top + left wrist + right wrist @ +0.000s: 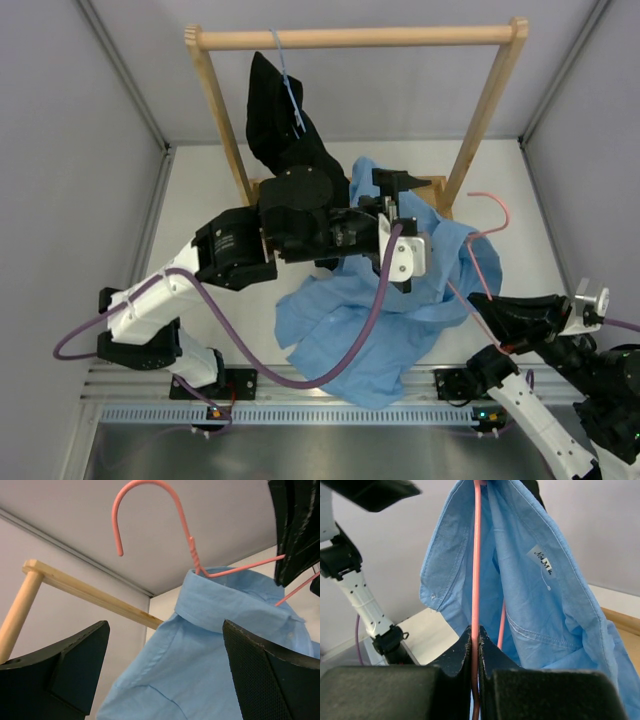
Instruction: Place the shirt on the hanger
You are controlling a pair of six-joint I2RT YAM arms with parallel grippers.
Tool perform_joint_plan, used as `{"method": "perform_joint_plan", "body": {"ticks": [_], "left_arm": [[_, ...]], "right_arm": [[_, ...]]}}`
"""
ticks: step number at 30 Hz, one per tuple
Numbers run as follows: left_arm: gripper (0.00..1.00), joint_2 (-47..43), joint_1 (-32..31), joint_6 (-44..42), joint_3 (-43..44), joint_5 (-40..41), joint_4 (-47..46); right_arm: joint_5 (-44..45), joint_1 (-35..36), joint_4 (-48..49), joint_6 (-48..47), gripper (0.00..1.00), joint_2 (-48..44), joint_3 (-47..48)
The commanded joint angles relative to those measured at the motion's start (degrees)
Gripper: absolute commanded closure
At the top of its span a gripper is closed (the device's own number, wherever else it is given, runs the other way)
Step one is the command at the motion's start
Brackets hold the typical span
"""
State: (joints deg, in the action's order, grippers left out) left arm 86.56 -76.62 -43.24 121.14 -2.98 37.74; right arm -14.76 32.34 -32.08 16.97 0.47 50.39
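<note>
- Wooden clothes rack (355, 38) stood at the far end of the table. It had a round top bar across two slanted side posts, and a flat wooden foot showed by the right post.
- Black shirt (275, 120) hung from the top bar, left of centre. Its lower part was hidden.
- Thin light-blue hanger (288, 85) carried the black shirt, with its hook over the bar.
- White table (200, 200) was bare to the left of the rack.
- Grey wall panels (60, 150) closed in the left, right and back.
- Ridged metal rail (320, 412) ran along the table's near edge.
- In the left wrist view, a rack post met a bar end (85, 592) against the grey wall.
</note>
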Motion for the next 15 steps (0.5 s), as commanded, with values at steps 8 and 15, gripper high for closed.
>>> {"method": "perform_joint_plan", "body": {"ticks": [8, 15], "left_arm": [[0.33, 6.77, 3.93, 1.49, 7.44, -6.77, 13.15], [0.41, 7.04, 4.37, 3.78, 6.74, -14.85, 18.25]], "right_arm": [[-7.99, 0.27, -0.71, -4.66, 1.00, -7.06, 3.57], [-10.90, 0.18, -2.64, -6.16, 1.00, -7.06, 4.19]]}}
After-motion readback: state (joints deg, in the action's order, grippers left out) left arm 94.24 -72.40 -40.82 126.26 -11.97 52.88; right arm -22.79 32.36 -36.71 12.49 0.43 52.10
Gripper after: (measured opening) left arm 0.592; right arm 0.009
